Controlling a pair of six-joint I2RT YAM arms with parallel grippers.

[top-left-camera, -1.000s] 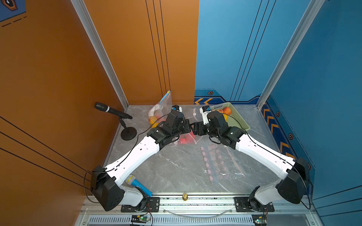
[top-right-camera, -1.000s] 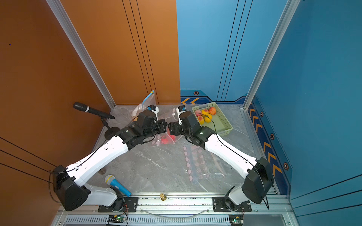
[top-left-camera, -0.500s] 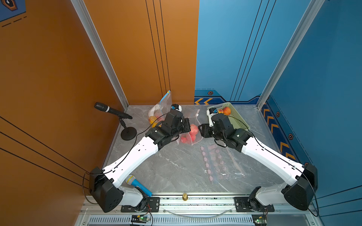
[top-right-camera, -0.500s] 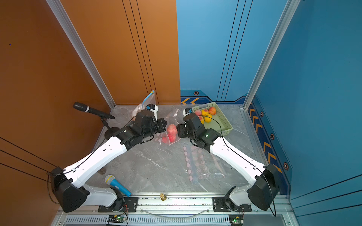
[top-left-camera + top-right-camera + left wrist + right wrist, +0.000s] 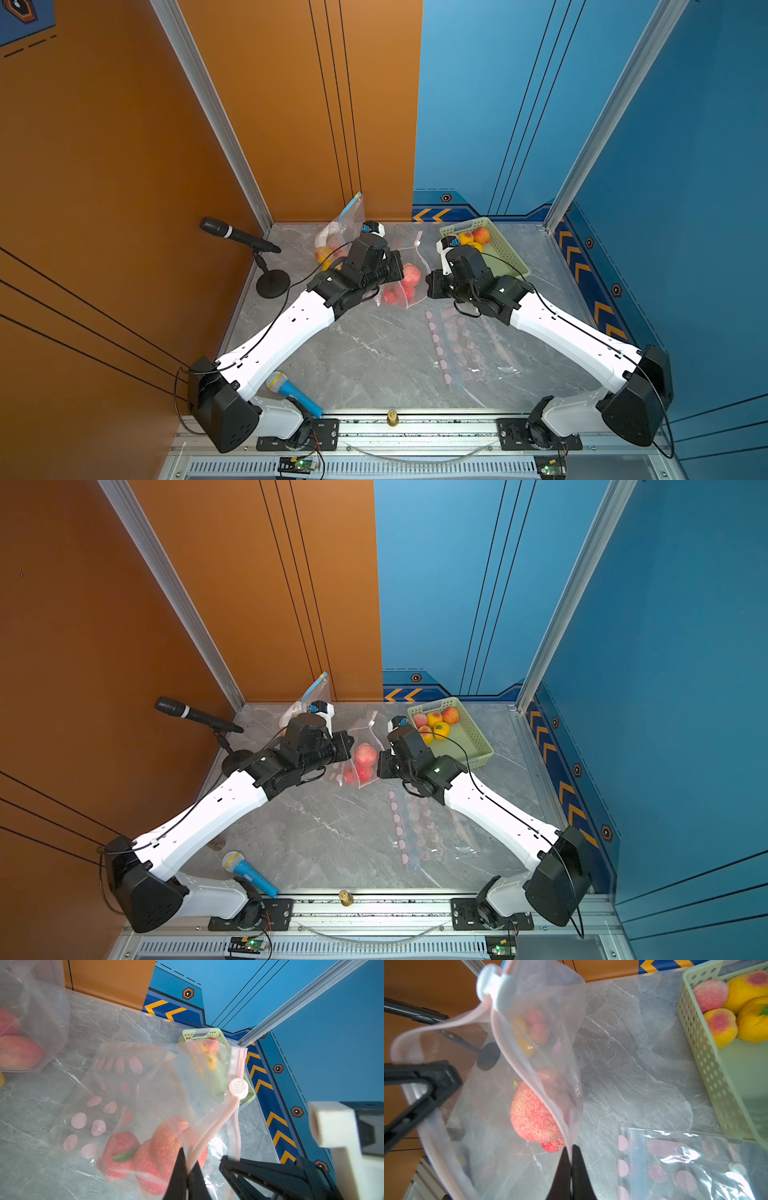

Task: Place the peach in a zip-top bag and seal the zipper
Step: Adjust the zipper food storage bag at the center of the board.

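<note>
A clear zip-top bag with pink dots hangs between my two grippers in both top views. Pink-red peaches lie inside it, and a peach shows through the film in the right wrist view. My left gripper is shut on the bag's pink zipper rim next to a peach. My right gripper is shut on the opposite rim strip. The bag's mouth gapes between them. The white slider sits at the far end of the zipper.
A green basket holding more peaches stands at the back right. A second bag with fruit leans at the back. A flat dotted bag lies mid-table. A black microphone stands at the left, and a blue toy microphone lies in front.
My right gripper has drawn back to the right, away from the left one, and shut on the bag's rim. The peaches in the bag have come into view between the arms.
</note>
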